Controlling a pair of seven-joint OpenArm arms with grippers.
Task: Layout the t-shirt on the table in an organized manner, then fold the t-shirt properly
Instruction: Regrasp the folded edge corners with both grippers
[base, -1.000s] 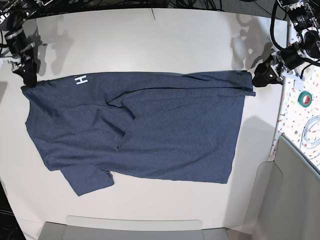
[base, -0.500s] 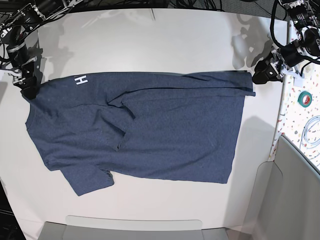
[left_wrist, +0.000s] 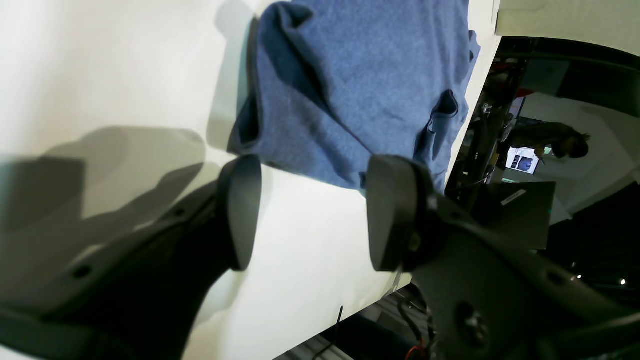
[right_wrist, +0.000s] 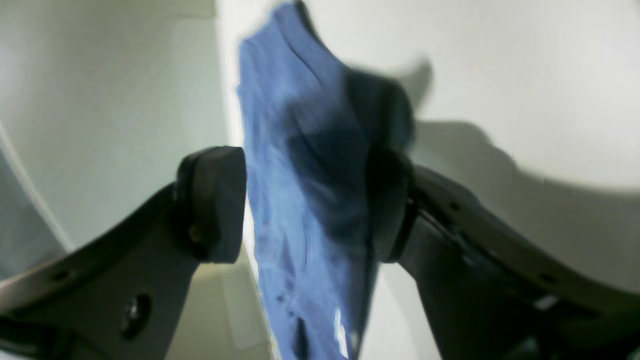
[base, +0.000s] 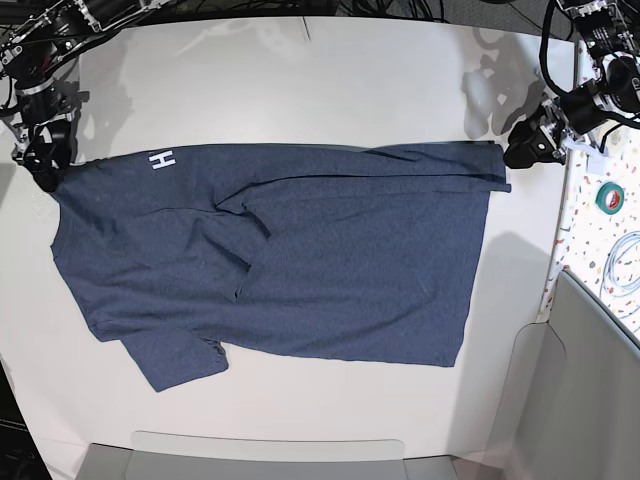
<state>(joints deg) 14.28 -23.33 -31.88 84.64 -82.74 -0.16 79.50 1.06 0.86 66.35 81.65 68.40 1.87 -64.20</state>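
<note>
The navy t-shirt (base: 300, 260) lies spread across the white table (base: 300, 80). Its upper part is folded over along a crease, and white lettering (base: 160, 160) shows near its top left corner. My right gripper (base: 42, 165) hovers at that left corner. In the right wrist view its jaws (right_wrist: 305, 210) stand apart, open, with blurred blue cloth (right_wrist: 290, 150) showing between them. At the shirt's top right corner sits my left gripper (base: 520, 152). In the left wrist view it is open (left_wrist: 315, 215), with bare table between its fingers and the shirt's hem corner (left_wrist: 350, 75) just beyond the tips.
A speckled strip (base: 590, 230) runs along the table's right edge, carrying a green tape roll (base: 608, 197) and a coil of cable (base: 625, 265). Grey panels stand at the bottom right (base: 590, 380) and along the front edge (base: 270, 455). Cables hang at the back.
My right gripper dipped to the shirt's left corner, then shifted slightly left and back, its jaws a little narrower. The left arm and the rest of the shirt stayed still.
</note>
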